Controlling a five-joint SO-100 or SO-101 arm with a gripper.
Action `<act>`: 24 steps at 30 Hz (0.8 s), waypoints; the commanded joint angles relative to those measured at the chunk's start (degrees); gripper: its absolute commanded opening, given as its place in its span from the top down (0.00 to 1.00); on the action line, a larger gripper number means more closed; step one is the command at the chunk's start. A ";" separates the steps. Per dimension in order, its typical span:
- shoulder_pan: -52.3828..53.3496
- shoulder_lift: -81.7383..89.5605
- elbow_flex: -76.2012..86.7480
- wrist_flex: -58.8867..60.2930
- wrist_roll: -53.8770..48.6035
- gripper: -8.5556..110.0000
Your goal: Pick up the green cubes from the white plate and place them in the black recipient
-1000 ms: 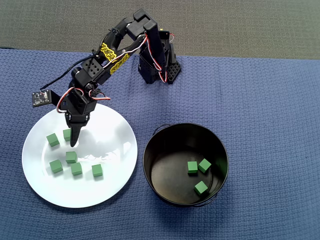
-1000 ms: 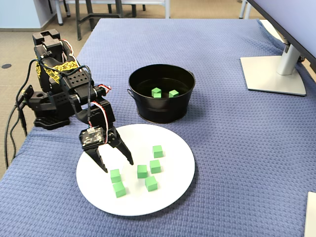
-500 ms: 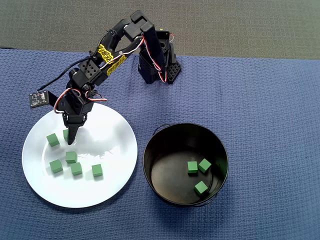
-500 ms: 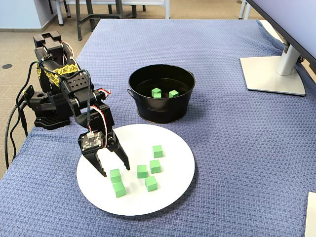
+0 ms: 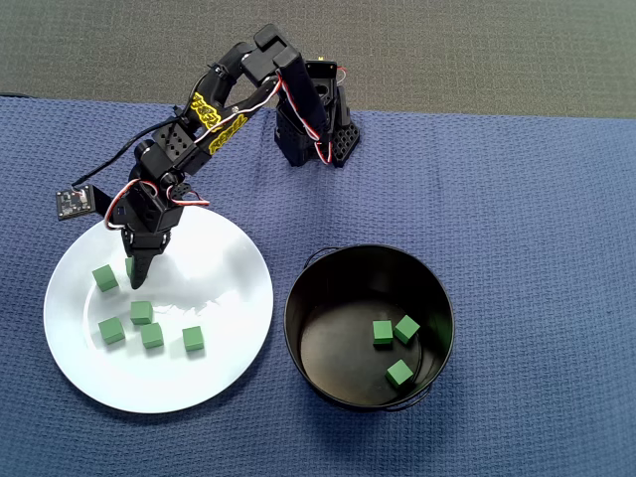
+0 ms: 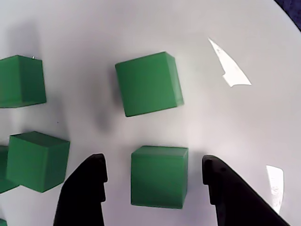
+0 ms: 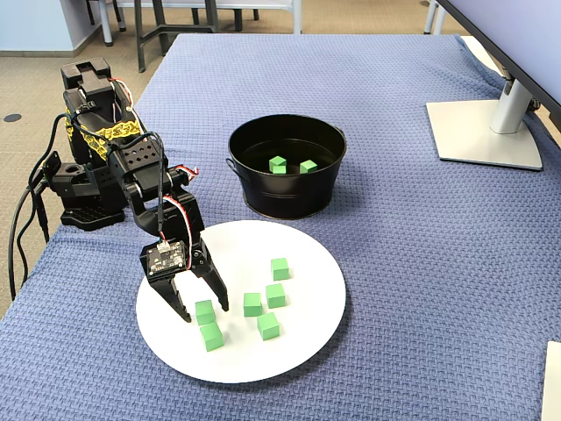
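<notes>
Overhead view: my gripper (image 5: pixel 135 282) points down over the left part of the white plate (image 5: pixel 224 378). Five green cubes show on the plate, and a sixth is mostly hidden under my fingers, only a green edge visible at (image 5: pixel 129 265). One cube (image 5: pixel 104 278) lies just beside my tip; the other four cluster below it. The black bucket (image 5: pixel 298 328) sits well apart to the right in this view, with three cubes inside (image 5: pixel 383 333).

Wrist view: my two dark fingers (image 6: pixel 82 193) stand wide apart, and one cube (image 6: pixel 159 176) sits between them, touching neither. Nothing is held. A second cube (image 6: pixel 148 84) lies just ahead, clear of the fingers. Another cube (image 6: pixel 36 160) sits close outside the left finger.

Fixed view: my gripper (image 7: pixel 203 309) straddles one cube (image 7: pixel 204 310) near the plate's near-left rim (image 7: pixel 149 324), with another cube (image 7: pixel 210 336) right below it. The bucket (image 7: pixel 289 197) stands beyond the plate.

Risks, as I judge them:
- The neighbour cube outside my left finger is close; sliding sideways could shove it or wedge it.
- The cube looks slightly off-centre between the fingers; closing may skid it on the glossy plate or twist it out.
- A corner-only pinch could drop it on the carry to the bucket.
</notes>
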 commanded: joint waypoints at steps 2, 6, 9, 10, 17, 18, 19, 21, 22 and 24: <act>-0.18 0.09 -3.60 -1.76 -0.62 0.79; -0.18 0.18 -3.16 -1.76 -0.53 0.81; -0.18 0.62 -2.46 -2.29 -0.44 0.82; -0.26 0.70 -2.29 -2.37 -0.44 0.83; -0.35 1.14 -1.05 -3.34 -0.44 0.84; -0.35 1.23 -0.97 -3.34 -0.44 0.85; -0.35 1.23 -0.88 -3.34 -0.35 0.85; -0.35 1.32 -0.70 -3.34 -0.26 0.86; -0.35 1.32 -0.53 -3.34 -0.44 0.86; -0.35 1.58 0.18 -3.34 -1.23 0.86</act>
